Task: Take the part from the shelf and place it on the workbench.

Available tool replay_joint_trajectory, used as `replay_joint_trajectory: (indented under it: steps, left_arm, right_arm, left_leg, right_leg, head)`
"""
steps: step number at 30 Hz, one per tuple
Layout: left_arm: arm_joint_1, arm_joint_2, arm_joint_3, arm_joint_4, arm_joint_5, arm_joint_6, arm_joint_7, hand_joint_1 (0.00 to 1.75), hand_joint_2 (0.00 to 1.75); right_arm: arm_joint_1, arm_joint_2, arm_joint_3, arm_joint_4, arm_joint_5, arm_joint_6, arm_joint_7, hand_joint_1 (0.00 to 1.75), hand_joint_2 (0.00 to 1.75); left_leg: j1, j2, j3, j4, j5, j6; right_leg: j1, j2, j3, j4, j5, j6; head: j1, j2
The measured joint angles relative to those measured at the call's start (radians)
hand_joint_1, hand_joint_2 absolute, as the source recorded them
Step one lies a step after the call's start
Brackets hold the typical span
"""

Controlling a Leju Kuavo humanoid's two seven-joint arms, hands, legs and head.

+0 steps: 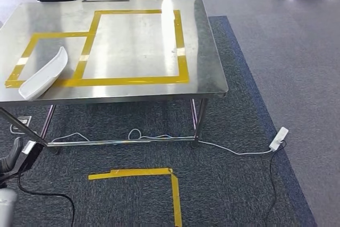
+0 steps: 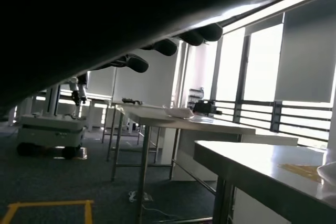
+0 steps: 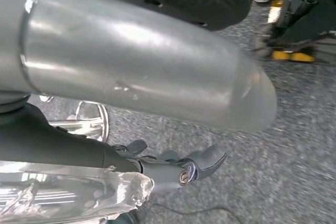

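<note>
Yellow floor tape point(image 1: 160, 176) is lying nearest you on the carpet. Your white part point(image 1: 44, 74) is resting on the steel workbench point(image 1: 208, 57), near its left front edge. Left hand point(image 2: 166, 45): grip unreadable. Right hand point(image 3: 178, 166): fingers are gripping nothing.

No legible text, labels or numbers anywhere — tape markings plain yellow, unlettered

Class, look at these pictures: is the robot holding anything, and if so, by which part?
Nothing is held. The white part lies on the workbench, and the left hand and right hand are both empty.
</note>
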Motion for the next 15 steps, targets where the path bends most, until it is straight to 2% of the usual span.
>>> replay_joint_trajectory:
  steps: [1, 2, 3, 4, 5, 7, 8, 9, 11, 12, 13, 15]
  left_arm:
    - [0.002, 0.0, 0.0, 0.0, 0.001, 0.0, 0.0, 0.0, 0.0]
    - [0.003, 0.0, 0.0, 0.001, 0.001, 0.0, 0.001, 0.0, 0.0]
    - [0.004, 0.0, 0.0, 0.001, 0.002, 0.0, 0.002, 0.0, 0.0]
    - [0.005, -0.001, -0.001, 0.002, 0.003, 0.0, 0.003, 0.0, 0.0]
    - [0.006, 0.0, -0.001, 0.002, 0.004, 0.0, 0.005, 0.0, 0.0]
    - [0.007, 0.001, -0.001, 0.002, 0.005, 0.0, 0.008, 0.0, 0.0]
    - [0.007, 0.003, -0.001, 0.002, 0.005, 0.0, 0.009, 0.0, 0.0]
    - [0.006, 0.004, -0.001, 0.002, 0.005, 0.0, 0.009, 0.0, 0.0]
    - [0.008, 0.005, -0.002, 0.003, 0.005, 0.0, 0.01, 0.0, 0.0]
    - [0.01, 0.007, -0.002, 0.003, 0.005, 0.0, 0.01, 0.0, 0.0]
    - [0.011, 0.009, -0.003, 0.003, 0.005, 0.0, 0.01, 0.0, 0.0]
    - [0.013, 0.011, -0.003, 0.003, 0.006, 0.0, 0.011, 0.0, 0.0]
  right_arm:
    - [0.0, 0.0, 0.0, 0.0, 0.0, 0.0, 0.0, 0.0, 0.0]
    - [0.0, 0.0, 0.0, 0.0, 0.0, 0.0, 0.0, 0.0, 0.0]
    - [0.0, 0.0, 0.0, 0.0, 0.0, 0.0, 0.0, 0.0, 0.0]
    - [0.0, 0.0, 0.0, 0.0, 0.0, 0.0, 0.0, 0.0, 0.0]
    - [-0.001, -0.001, 0.0, 0.0, 0.0, 0.0, 0.0, 0.0, 0.0]
    - [-0.004, -0.001, 0.0, 0.0, 0.0, 0.0, 0.0, 0.0, 0.0]
    - [-0.005, -0.002, 0.0, 0.0, 0.0, 0.0, 0.0, 0.0, 0.0]
    - [-0.006, -0.002, 0.0, 0.0, 0.001, 0.0, 0.0, 0.0, 0.0]
    - [-0.005, -0.002, 0.0, 0.0, 0.001, -0.001, 0.0, 0.0, 0.0]
    - [-0.004, -0.002, 0.0, 0.0, 0.001, -0.001, 0.0, 0.0, 0.0]
    - [-0.004, -0.002, 0.0, 0.0, 0.001, -0.001, 0.0, 0.0, 0.0]
    - [-0.004, -0.002, 0.0, 0.0, 0.001, -0.001, 0.0, 0.0, 0.0]
  left_leg:
    - [0.0, 0.0, -0.016, 0.001, 0.012, -0.001]
    - [0.0, 0.0, -0.031, 0.002, 0.024, -0.002]
    - [0.0, 0.0, -0.047, 0.002, 0.035, -0.004]
    - [0.0, 0.0, -0.062, 0.003, 0.047, -0.007]
    - [0.0, 0.0, -0.075, 0.004, 0.058, -0.01]
    - [-0.001, 0.0, -0.095, 0.008, 0.076, -0.02]
    - [-0.002, 0.0, -0.099, 0.01, 0.085, -0.025]
    - [-0.002, 0.0, -0.101, 0.011, 0.093, -0.03]
    - [0.001, -0.001, -0.106, 0.013, 0.1, -0.042]
    - [0.003, -0.001, -0.113, 0.025, 0.081, -0.047]
    - [0.004, -0.002, -0.124, 0.055, 0.044, -0.052]
    - [0.006, -0.002, -0.157, 0.173, -0.064, -0.06]
  right_leg:
    - [-0.001, 0.0, -0.011, 0.061, -0.03, 0.003]
    - [-0.001, 0.0, -0.01, 0.1, -0.037, 0.005]
    - [-0.001, 0.0, 0.006, 0.106, -0.024, 0.006]
    - [-0.002, 0.0, 0.042, 0.074, 0.002, 0.005]
    - [-0.002, 0.0, 0.094, 0.012, 0.025, 0.005]
    - [-0.002, 0.001, 0.209, -0.14, 0.028, 0.001]
    - [-0.001, 0.002, 0.24, -0.188, 0.019, -0.002]
    - [0.001, 0.004, 0.253, -0.212, 0.012, -0.006]
    - [0.002, 0.002, 0.236, -0.213, 0.024, -0.022]
    - [0.002, 0.0, 0.228, -0.213, 0.033, -0.032]
    - [0.001, -0.002, 0.219, -0.214, 0.044, -0.042]
    - [0.003, -0.004, 0.196, -0.214, 0.069, -0.051]
  head:
    - [0.0, 0.0]
    - [0.0, 0.0]
    - [0.001, 0.0]
    - [0.001, 0.0]
    - [0.001, 0.0]
    - [0.0, 0.0]
    - [0.0, 0.0]
    - [0.001, 0.0]
    - [0.002, 0.0]
    - [0.0, 0.0]
    - [-0.002, 0.0]
    - [-0.006, 0.0]
